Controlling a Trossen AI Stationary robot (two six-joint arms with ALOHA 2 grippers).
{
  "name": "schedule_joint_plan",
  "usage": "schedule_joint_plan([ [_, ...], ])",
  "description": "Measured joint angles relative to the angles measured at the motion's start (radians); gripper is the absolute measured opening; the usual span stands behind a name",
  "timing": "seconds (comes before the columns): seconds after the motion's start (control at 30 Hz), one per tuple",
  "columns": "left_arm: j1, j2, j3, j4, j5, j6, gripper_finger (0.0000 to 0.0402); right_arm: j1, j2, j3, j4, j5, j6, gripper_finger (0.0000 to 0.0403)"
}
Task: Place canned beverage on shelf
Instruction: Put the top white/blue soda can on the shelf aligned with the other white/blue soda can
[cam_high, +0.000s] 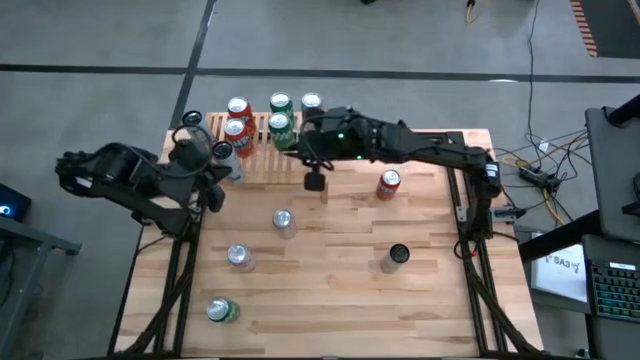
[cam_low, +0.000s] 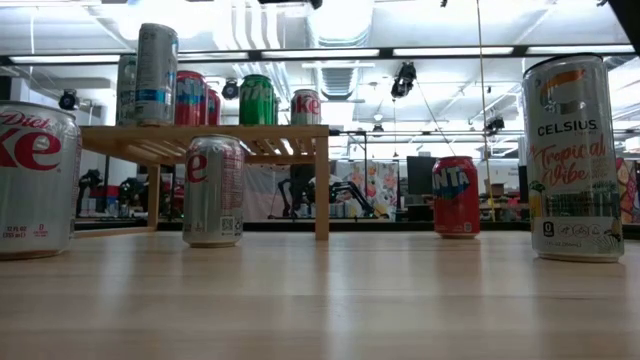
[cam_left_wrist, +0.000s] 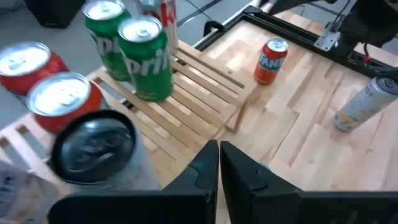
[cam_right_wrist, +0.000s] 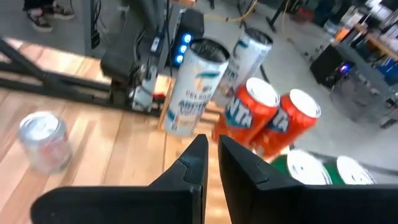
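From above, seven cans (cam_high: 281, 103) are standing on the shelf (cam_high: 262, 160), five more on the counter (cam_high: 340, 290). Wrist views are showing each pincer, left (cam_left_wrist: 218, 163) and right (cam_right_wrist: 212, 158), narrowed and empty.

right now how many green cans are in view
3: two Sprite cans on the shelf, one green can on the table's left, farthest from the shelf. The right arm may hide others.

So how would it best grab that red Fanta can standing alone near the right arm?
Probably around the middle of the Fanta can, from above or the open front side. It stands upright, round-walled, with bare table all around. The right gripper is nearest.
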Motion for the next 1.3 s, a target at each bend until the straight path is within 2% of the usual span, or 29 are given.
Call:
schedule_joint_plan([
  [0.2, 0.005, 0.069, 0.189, -0.174, -0.026, -0.009, 0.0, 0.0, -0.082, 0.0, -0.156, 0.001, -0.006, 0.0027],
  [0.37, 0.053, 0.111, 0.264, -0.253, -0.025, -0.001, 0.0, -0.001, -0.146, 0.0, -0.232, 0.001, 0.002, 0.0027],
  [0.53, 0.127, 0.147, 0.272, -0.256, 0.057, 0.081, 0.0, -0.001, -0.192, 0.0, -0.27, 0.002, 0.032, 0.0027],
  [0.87, 0.266, 0.19, 0.27, -0.258, 0.082, 0.235, 0.0, 0.0, -0.207, 0.0, -0.372, 0.002, 0.066, 0.0027],
  [1.03, 0.294, 0.196, 0.27, -0.258, 0.113, 0.296, 0.0, 0.0, -0.207, 0.0, -0.395, 0.002, 0.072, 0.0027],
  [1.3, 0.296, 0.192, 0.262, -0.258, 0.106, 0.319, 0.0, 0.0, -0.207, 0.0, -0.395, 0.002, 0.073, 0.0027],
])
